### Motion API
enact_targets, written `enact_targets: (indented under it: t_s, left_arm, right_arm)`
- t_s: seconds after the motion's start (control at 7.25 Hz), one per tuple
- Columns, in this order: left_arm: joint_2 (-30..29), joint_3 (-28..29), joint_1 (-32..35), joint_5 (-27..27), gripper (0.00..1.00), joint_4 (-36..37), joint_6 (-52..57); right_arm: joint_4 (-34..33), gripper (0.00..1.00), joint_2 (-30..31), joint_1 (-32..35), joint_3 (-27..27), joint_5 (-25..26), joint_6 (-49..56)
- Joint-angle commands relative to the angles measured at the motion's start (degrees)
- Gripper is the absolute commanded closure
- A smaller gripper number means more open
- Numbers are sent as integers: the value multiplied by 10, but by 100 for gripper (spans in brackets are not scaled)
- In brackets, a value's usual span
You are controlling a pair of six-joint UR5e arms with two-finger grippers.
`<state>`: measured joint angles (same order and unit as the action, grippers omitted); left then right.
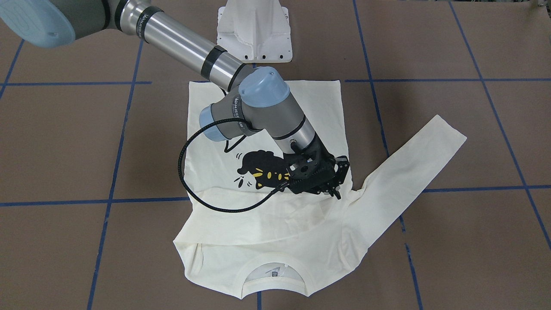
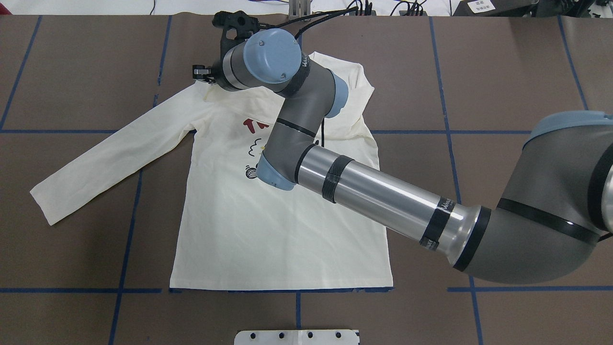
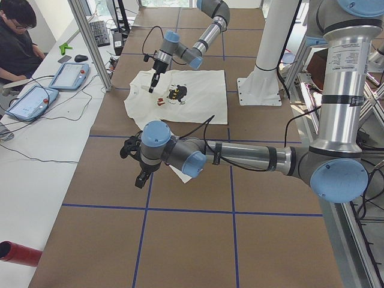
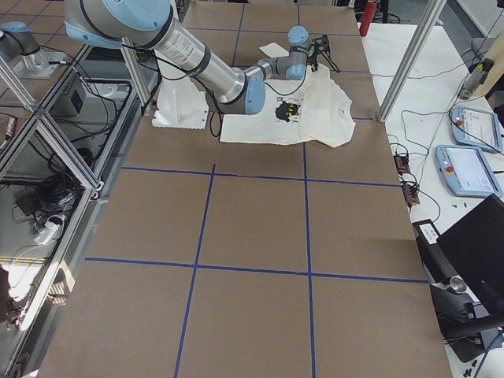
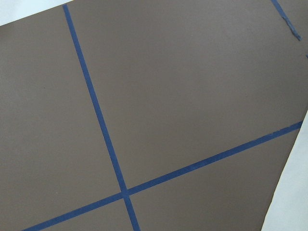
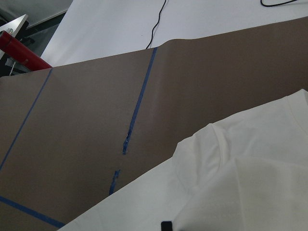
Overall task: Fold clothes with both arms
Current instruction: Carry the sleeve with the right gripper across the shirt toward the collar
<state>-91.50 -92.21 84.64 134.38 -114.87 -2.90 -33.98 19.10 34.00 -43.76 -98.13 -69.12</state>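
T-shirt position: Your cream T-shirt [image 2: 268, 230] lies flat on the brown table [image 2: 503, 72], near the white pedestal [image 1: 254, 30].
Long axis: It runs from the robot toward your side, with the hem nearest the robot and the collar [image 1: 275, 269] toward you.
Look: The printed side is up and the black cat [image 1: 262, 170] partly shows. One sleeve is folded across the chest. The other sleeve [image 2: 110, 158] stretches diagonally to the robot's left.
Right gripper [image 1: 335, 191]: It points down at the shirt's shoulder on the robot's left. Its fingers are almost closed, but you cannot tell whether they have hold of cloth.
Left gripper [image 3: 139, 180]: It hangs over bare table, well apart from the shirt. Its opening cannot be judged.
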Motion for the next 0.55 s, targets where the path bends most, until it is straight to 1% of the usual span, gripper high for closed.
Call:
enact_targets:
  t_s: [0.0,0.41]
  left_arm:
    - [0,0,0,0,0,-1,0]
    - [0,6,-1,0,0,-3,-11]
  right_arm:
    - [5,0,-28,-25,22,50,-7]
    - [-7,0,-31,-38,24,65,-40]
